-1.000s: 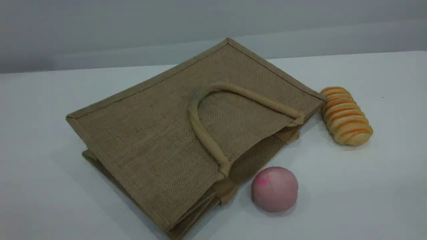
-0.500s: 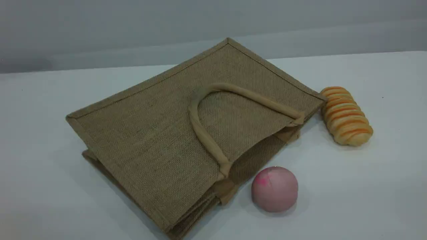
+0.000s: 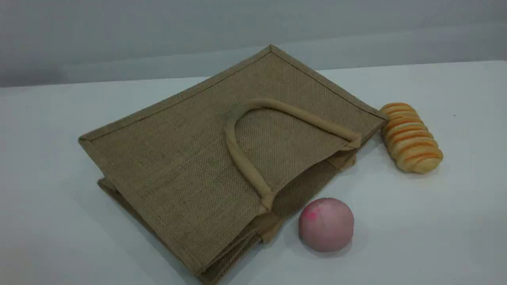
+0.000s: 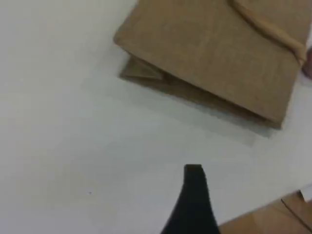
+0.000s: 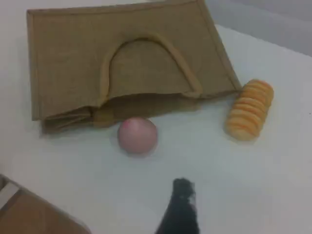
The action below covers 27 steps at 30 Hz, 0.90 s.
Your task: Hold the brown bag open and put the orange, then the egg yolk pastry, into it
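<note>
Lying flat on the white worktop, the brown bag rests on one broad side, its woven jute face turned up. Its upper loop handle is folded back onto that face. The bag's mouth is only slightly parted, and a bit of the lower handle peeks out from under the mouth edge.

A smooth pink ball sits just beside the bag's mouth, near the end of the loop handle; whether it touches the fabric cannot be told. A long orange-striped bread roll lies at the far corner of the bag's mouth, very close to the edge.

The left tool hangs over bare worktop, well apart from the bag's folded side. Its jaws stand wide and carry nothing. The right tool hangs off the bag's mouth side, with the pink ball between it and the bag. Its jaws are likewise spread wide and hold nothing.

Neither tool touches the bag. A flat tan surface shows in the corner of each wrist view, away from the bag; what it is cannot be told.
</note>
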Each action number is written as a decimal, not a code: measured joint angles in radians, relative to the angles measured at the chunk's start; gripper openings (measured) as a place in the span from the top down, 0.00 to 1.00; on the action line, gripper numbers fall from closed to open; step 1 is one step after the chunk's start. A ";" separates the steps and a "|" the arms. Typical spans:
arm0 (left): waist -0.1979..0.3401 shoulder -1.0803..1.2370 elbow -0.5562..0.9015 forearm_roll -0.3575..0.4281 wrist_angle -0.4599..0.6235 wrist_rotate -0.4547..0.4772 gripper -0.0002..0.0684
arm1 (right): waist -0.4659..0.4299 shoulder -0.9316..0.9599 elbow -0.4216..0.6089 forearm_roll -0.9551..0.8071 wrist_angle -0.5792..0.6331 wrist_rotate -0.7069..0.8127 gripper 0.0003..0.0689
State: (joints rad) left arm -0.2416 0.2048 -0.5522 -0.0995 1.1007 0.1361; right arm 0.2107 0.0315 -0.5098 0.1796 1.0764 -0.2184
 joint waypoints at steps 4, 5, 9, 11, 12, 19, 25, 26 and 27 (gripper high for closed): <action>0.000 0.000 0.035 0.023 -0.013 -0.016 0.22 | 0.000 0.000 0.000 0.000 0.000 0.000 0.20; 0.000 0.000 0.042 0.023 -0.013 -0.018 0.22 | 0.000 0.000 0.000 0.000 0.001 0.000 0.20; 0.000 0.000 0.047 0.037 -0.022 -0.047 0.22 | 0.000 0.000 0.000 0.000 0.001 0.001 0.20; 0.000 0.000 0.047 0.058 -0.022 -0.079 0.22 | 0.000 0.000 0.000 0.000 0.001 0.001 0.20; 0.000 0.000 0.047 0.069 -0.023 -0.094 0.22 | 0.000 0.000 0.000 0.000 0.002 0.001 0.20; 0.000 0.000 0.047 0.080 -0.024 -0.121 0.22 | 0.000 0.000 0.000 0.000 0.002 0.001 0.20; 0.000 0.000 0.047 0.080 -0.021 -0.121 0.22 | 0.000 0.000 0.000 0.000 0.002 0.001 0.20; 0.000 0.000 0.047 0.080 -0.021 -0.121 0.22 | 0.000 0.000 0.000 0.000 0.002 0.001 0.20; 0.000 -0.004 0.047 0.080 -0.021 -0.121 0.22 | 0.000 0.000 0.000 0.000 0.002 0.001 0.20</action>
State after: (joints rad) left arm -0.2416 0.2011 -0.5055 -0.0195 1.0794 0.0152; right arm 0.2107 0.0315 -0.5098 0.1796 1.0782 -0.2175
